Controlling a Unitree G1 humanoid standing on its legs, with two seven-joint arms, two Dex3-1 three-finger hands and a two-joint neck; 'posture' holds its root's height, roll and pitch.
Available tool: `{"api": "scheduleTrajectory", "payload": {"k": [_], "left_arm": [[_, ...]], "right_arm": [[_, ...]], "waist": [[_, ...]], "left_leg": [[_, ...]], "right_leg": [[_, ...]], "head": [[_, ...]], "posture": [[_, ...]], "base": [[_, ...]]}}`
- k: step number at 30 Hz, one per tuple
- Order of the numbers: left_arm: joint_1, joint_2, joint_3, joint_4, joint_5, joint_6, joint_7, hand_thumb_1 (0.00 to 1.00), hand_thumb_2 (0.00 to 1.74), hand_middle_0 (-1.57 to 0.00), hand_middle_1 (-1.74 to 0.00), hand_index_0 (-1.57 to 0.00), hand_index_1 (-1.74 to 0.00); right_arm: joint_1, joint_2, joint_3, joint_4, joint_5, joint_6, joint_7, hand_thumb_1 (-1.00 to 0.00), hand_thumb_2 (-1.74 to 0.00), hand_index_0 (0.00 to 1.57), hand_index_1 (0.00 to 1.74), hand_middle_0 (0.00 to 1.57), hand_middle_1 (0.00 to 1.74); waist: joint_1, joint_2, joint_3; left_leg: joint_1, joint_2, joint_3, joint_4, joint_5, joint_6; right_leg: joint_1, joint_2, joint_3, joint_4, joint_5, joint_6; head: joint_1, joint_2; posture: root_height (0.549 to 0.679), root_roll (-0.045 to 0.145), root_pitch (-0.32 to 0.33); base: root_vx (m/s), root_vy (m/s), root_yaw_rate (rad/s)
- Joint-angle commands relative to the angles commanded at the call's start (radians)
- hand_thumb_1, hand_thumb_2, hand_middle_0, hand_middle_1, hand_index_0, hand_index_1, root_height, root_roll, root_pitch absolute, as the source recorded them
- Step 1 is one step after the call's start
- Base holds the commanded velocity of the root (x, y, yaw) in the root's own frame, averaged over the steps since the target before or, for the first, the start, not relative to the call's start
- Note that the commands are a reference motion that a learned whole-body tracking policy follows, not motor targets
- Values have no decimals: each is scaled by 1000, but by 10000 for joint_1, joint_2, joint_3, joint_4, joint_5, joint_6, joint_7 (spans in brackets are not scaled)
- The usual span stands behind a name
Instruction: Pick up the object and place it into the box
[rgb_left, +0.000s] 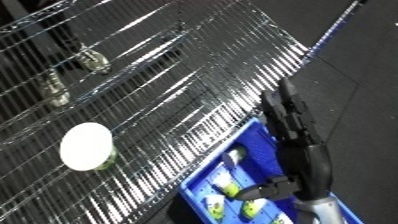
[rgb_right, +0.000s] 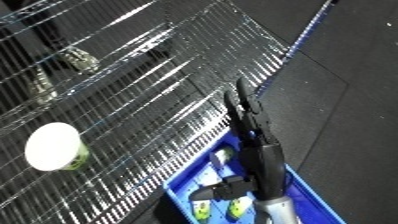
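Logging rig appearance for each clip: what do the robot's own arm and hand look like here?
Only one arm shows, at the view's right, so the right one. Its hand is black, long and narrow, built of blocky segments. Below it a black wrist section widens into a silver-white forearm at the lower edge. No cables or markings are discernible. The left hand is out of view.
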Motion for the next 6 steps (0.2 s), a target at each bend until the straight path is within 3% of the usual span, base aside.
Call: {"api": "scheduleTrajectory", "payload": {"k": [3, 6], "left_arm": [[-142, 187, 24, 54, 43, 134, -46, 1000, 1740, -1570, -1740, -1570, -1740], [-235, 368, -44, 187, 52, 171, -104, 1000, 1740, -1570, -1740, -1570, -1740]], "right_arm": [[-272, 110, 413, -170, -20, 302, 263, 0, 0, 0, 0, 0, 0], [-485, 185, 816, -141, -121, 461, 398, 0, 0, 0, 0, 0, 0]], "waist": [[291, -159, 35], [536, -244, 44]], "left_leg": [[-186, -23, -194, 43, 53, 43], [-347, -48, -369, 85, 161, 68]], "right_leg": [[-74, 5, -164, 86, 37, 51], [-125, 14, -315, 204, 54, 92]], "head": [[-917, -80], [-1400, -57]], "posture": [[649, 72, 66], [648, 63, 65]], "base": [[-9, -143, 179], [17, -95, 177]]}}
